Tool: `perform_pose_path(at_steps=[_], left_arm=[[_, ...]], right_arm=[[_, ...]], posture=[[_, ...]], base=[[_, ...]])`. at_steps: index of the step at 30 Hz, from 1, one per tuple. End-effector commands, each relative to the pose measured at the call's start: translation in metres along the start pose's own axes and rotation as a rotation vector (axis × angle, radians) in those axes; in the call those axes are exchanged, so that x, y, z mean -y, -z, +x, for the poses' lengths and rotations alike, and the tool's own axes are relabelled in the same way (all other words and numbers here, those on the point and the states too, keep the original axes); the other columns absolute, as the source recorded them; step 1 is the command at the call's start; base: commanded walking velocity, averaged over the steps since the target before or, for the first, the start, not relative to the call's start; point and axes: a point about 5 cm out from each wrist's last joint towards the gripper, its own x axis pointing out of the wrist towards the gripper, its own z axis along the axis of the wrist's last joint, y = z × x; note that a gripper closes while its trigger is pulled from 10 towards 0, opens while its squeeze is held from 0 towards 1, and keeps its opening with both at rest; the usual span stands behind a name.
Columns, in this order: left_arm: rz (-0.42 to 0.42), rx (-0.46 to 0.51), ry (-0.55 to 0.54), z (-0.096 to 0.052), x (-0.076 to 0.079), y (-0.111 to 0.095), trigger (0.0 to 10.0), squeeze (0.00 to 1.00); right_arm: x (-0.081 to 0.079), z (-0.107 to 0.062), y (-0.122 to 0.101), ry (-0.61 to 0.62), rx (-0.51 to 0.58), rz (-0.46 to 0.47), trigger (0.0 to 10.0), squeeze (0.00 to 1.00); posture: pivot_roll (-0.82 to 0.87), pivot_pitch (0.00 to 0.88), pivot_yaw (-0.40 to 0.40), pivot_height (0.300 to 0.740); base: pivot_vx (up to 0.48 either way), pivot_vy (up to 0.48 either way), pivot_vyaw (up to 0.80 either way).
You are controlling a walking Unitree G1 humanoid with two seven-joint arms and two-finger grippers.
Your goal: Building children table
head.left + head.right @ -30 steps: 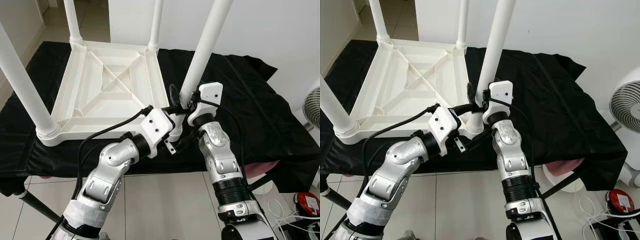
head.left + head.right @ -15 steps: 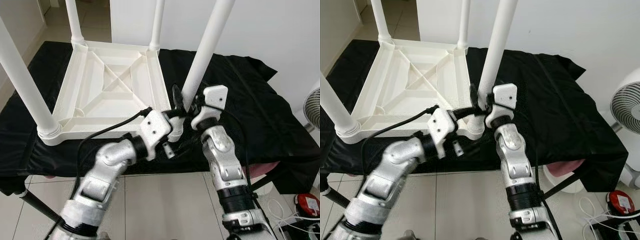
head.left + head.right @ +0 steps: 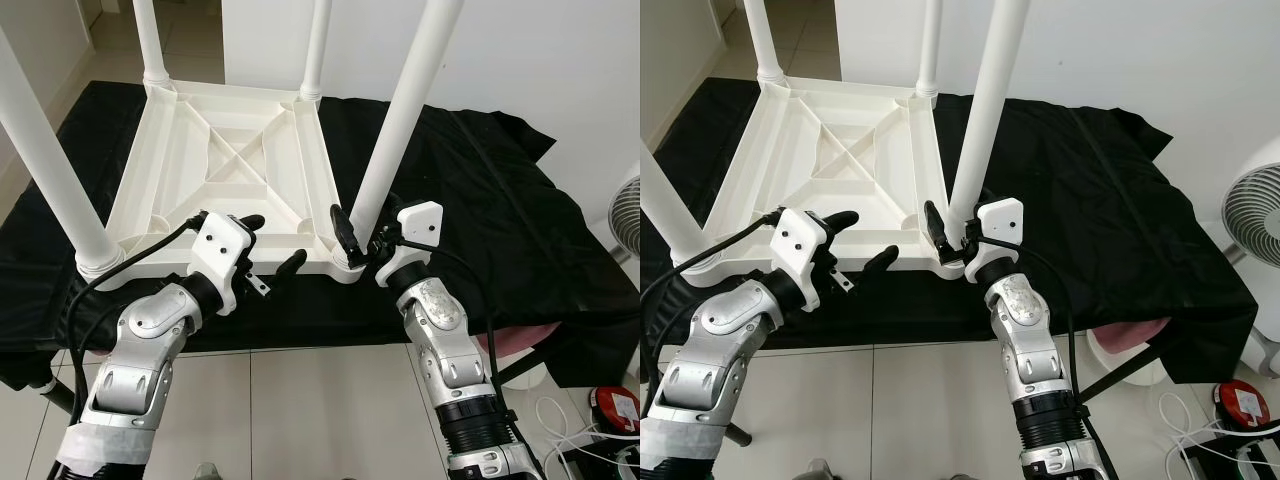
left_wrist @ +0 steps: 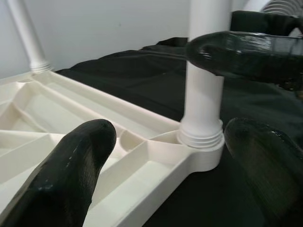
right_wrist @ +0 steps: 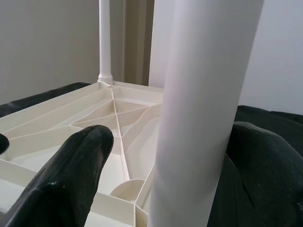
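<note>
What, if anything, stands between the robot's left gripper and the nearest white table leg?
One of the right gripper's black fingers. The left gripper hangs open over the upturned white plastic table, with that finger between it and the white table leg straddled by the right gripper.

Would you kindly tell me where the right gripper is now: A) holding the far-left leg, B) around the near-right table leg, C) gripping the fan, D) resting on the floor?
B: the right gripper has its jaws open on either side of the near-right table leg, near its base.
</note>
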Motion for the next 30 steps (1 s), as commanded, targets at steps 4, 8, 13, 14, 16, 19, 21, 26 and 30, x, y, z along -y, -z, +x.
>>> perform_pose_path(at_steps=[4,8,13,14,16,19,21,26,30], left_arm=[[-0.012,-0.071,-0.099,-0.002,-0.008,0.013,10.0,0.00],[-0.009,-0.102,-0.253,0.001,-0.013,0.021,10.0,0.00],[-0.031,-0.097,-0.365,0.004,-0.015,0.023,10.0,0.00],[-0.054,-0.099,-0.423,0.006,-0.016,0.024,10.0,0.00],[-0.063,-0.102,-0.436,0.007,-0.016,0.025,10.0,0.00],[-0.081,-0.117,-0.530,0.008,-0.022,0.028,10.0,0.00],[-0.084,-0.139,-0.581,0.007,-0.026,0.032,10.0,0.00],[-0.097,-0.193,-0.699,0.000,-0.037,0.041,10.0,0.00],[-0.093,-0.212,-0.765,-0.005,-0.045,0.043,10.0,0.00]], right_arm=[[0.009,-0.016,0.005,0.047,-0.013,0.010,10.0,0.00],[0.013,-0.033,0.015,0.083,-0.048,0.007,10.0,0.00],[0.017,-0.047,0.024,0.130,-0.088,-0.007,10.0,0.00],[0.021,-0.051,0.028,0.180,-0.106,-0.010,10.0,0.00],[0.022,-0.052,0.029,0.194,-0.108,-0.012,10.0,0.00],[0.026,-0.049,0.029,0.242,-0.106,-0.012,10.0,0.00],[0.028,-0.048,0.029,0.264,-0.109,-0.015,10.0,0.00],[0.030,-0.048,0.031,0.292,-0.115,-0.012,10.0,0.00],[0.030,-0.048,0.031,0.288,-0.118,-0.005,10.0,0.00]], posture=[[0.05,0.045,-0.107,0.740],[0.04,0.048,-0.106,0.740],[0.04,0.051,-0.100,0.740],[0.04,0.050,-0.096,0.740],[0.04,0.050,-0.096,0.740],[0.04,0.048,-0.092,0.740],[0.04,0.047,-0.091,0.740],[0.05,0.047,-0.091,0.740],[0.05,0.048,-0.095,0.740]], base=[[0.000,0.000,0.00],[0.000,0.000,0.00],[0.000,0.000,0.00],[0.000,0.000,0.00],[0.000,0.000,0.00],[0.000,0.000,0.00],[0.000,0.000,0.00],[0.000,0.000,0.00],[0.000,0.000,0.00]])
